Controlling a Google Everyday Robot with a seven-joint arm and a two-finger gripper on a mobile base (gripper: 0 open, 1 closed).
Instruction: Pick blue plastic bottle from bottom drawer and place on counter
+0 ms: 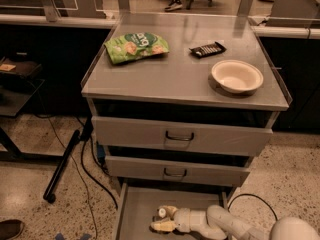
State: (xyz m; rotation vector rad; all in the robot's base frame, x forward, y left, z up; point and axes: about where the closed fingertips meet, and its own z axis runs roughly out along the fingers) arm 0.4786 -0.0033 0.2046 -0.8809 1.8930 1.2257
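Observation:
The bottom drawer (137, 206) is pulled open at the foot of the cabinet, showing a flat grey floor. My gripper (162, 219) is down inside it, near the drawer's middle, with the white arm (225, 224) coming in from the lower right. A small white round cap (161, 213) at the gripper's tip looks like the top of the blue plastic bottle. Its clear body cannot be made out against the gripper. The counter (175, 74) is the grey metal cabinet top above.
On the counter lie a green snack bag (136, 46) at the back left, a dark wrapped bar (207, 49) at the back right and a white bowl (236, 76) at the right. Two handled drawers (180, 136) are shut above the open one. Cables and a black pole (62, 166) lie on the floor at left.

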